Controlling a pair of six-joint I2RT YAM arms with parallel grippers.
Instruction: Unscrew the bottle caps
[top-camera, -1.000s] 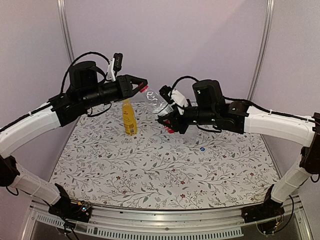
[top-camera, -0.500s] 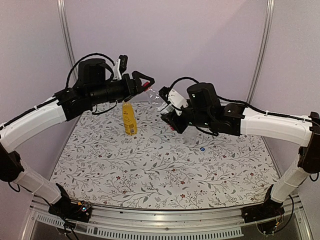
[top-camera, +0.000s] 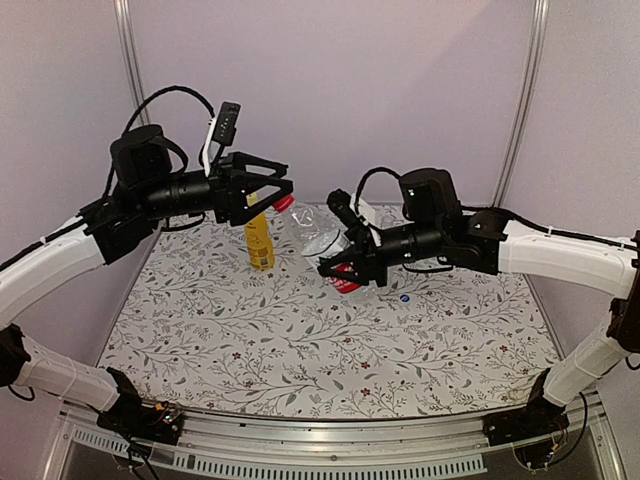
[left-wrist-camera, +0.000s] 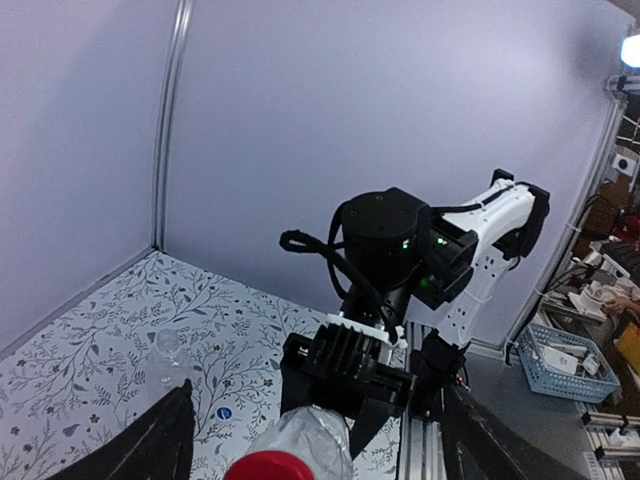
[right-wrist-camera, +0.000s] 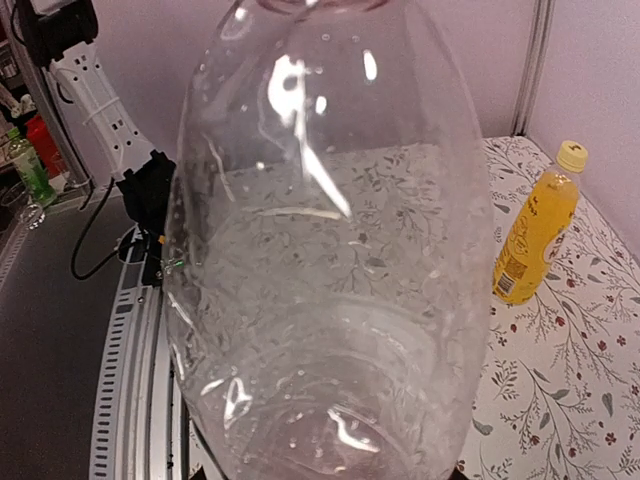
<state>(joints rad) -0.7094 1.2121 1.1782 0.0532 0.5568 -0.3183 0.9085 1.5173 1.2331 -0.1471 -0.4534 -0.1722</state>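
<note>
Working on the red cap (top-camera: 284, 203), to judge by the poses. Held up off the table (top-camera: 300, 350) and tilted toward the left arm: the red-label bottle (top-camera: 325, 232), with the right gripper (top-camera: 338, 260) closed firmly round its lower body, near the label. In the right wrist view, clear plastic, filling the middle of the picture. Left gripper (top-camera: 281, 177) wide open and gripping nothing, with fingers (left-wrist-camera: 150, 445) on both sides of the cap but apart from it. In the left wrist view, cap seated on the neck, low in the middle; not possible to tell how loose. Elsewhere: yellow bottle (top-camera: 259, 238) upright at the far side with the yellow cap (right-wrist-camera: 571, 155) on it, so not yet opened. Unlabelled bottle (left-wrist-camera: 170, 352) upright with bare neck, and blue-white cap (top-camera: 404, 297) lying flat on the table near it, so probably finished. For the next move: bring the open fingers squarely over the red cap, close on it, then turn about the neck axis while keeping the right grip steady. Main care: centring on such a small cap, and no crushing of the thin bottle.
</note>
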